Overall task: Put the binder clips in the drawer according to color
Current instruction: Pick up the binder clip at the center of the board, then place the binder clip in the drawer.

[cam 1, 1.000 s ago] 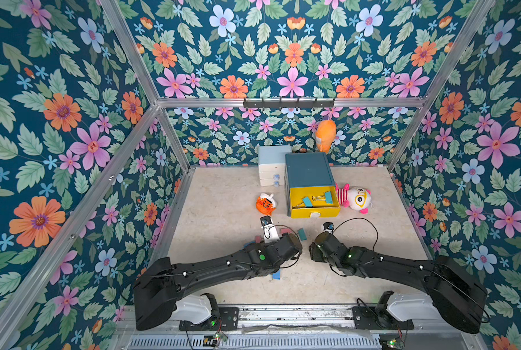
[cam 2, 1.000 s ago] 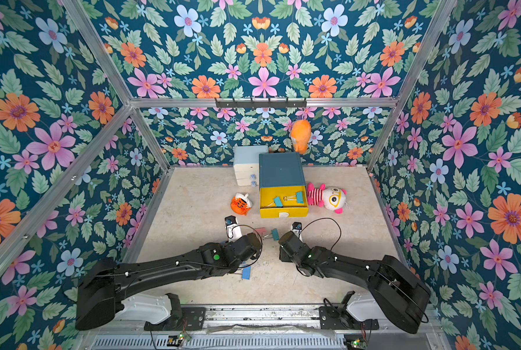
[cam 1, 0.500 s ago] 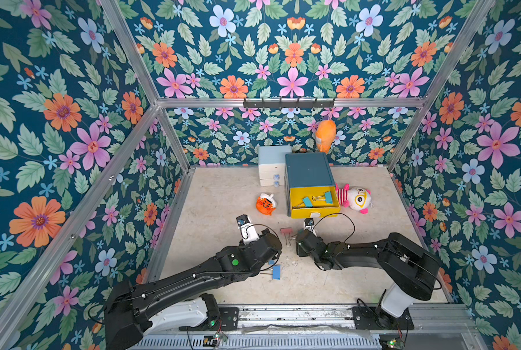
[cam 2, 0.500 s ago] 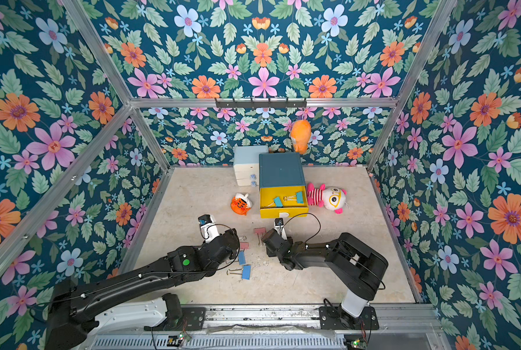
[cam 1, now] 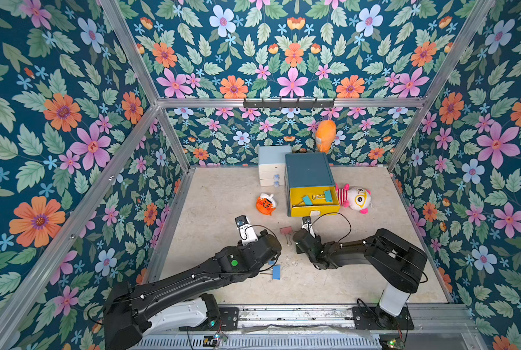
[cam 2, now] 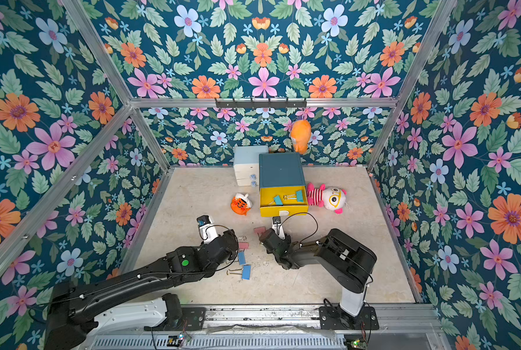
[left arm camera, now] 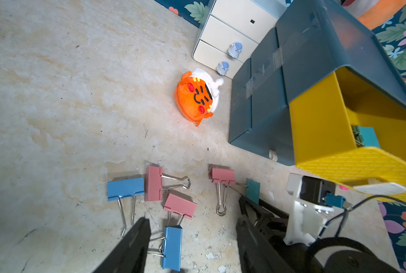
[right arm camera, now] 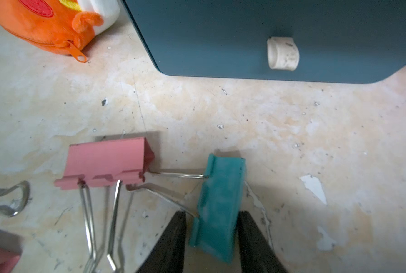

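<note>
At the back of the beige floor (cam 1: 223, 197), the drawer (cam 1: 309, 169), dark teal, its yellow top tray (cam 1: 313, 209) pulled out with two teal binder clips (cam 1: 307, 200) inside. Nearer the front, left gripper (left arm camera: 191, 227) hovering, fingers wide apart, over a blue clip (left arm camera: 172, 248). Right gripper (right arm camera: 212, 214) low at the floor, fingers pressed on both sides of a teal clip (right arm camera: 221, 189). Just beside it, a pink clip (right arm camera: 107, 160) touching its wire handle. Close by, two more pink clips (left arm camera: 153, 183) and a second blue clip (left arm camera: 125, 189).
</note>
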Tool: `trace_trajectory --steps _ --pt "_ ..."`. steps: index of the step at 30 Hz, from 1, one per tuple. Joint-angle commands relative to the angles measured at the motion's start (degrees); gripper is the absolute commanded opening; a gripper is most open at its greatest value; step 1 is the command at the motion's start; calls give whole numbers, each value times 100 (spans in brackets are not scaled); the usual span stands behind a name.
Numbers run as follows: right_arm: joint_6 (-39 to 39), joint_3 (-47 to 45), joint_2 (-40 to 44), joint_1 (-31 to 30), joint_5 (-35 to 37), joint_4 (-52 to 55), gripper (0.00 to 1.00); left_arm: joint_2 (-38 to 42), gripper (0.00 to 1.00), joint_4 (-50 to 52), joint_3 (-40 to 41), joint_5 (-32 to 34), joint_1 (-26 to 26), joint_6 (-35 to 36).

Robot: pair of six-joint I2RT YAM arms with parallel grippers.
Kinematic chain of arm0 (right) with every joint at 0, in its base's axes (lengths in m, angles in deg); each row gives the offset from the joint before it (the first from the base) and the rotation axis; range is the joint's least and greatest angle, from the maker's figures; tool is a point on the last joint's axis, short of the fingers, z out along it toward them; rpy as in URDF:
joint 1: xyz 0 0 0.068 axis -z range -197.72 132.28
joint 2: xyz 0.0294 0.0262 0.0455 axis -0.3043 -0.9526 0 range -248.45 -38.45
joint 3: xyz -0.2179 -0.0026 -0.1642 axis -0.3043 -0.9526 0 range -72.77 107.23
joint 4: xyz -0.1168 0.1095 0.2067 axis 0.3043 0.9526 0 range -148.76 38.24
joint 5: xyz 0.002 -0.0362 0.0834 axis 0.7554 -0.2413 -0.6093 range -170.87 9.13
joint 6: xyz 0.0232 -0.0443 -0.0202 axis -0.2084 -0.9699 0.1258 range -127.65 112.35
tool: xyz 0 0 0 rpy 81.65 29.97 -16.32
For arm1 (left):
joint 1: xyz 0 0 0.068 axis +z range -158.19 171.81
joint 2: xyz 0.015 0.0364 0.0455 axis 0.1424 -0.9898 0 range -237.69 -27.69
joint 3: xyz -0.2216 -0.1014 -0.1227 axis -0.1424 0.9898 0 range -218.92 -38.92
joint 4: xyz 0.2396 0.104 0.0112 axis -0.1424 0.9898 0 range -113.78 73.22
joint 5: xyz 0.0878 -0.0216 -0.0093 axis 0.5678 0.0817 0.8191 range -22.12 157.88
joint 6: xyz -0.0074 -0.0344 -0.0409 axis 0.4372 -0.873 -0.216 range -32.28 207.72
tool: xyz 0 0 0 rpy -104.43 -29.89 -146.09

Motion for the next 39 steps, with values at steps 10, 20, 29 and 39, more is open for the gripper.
trace_trajectory --steps 10,20,29,39 --pt "285 -401 366 -384 -342 1032 17 -55 63 44 -6 110 8 -31" --pt "1382 -1133 1966 -1199 66 2069 13 -114 63 -59 65 42 11 0" --pt "1605 -959 4685 -1248 185 4078 12 -201 64 -615 486 -883 672 362" --pt "665 1716 4913 -1019 377 5902 14 -260 64 -905 636 -1620 1261 938"
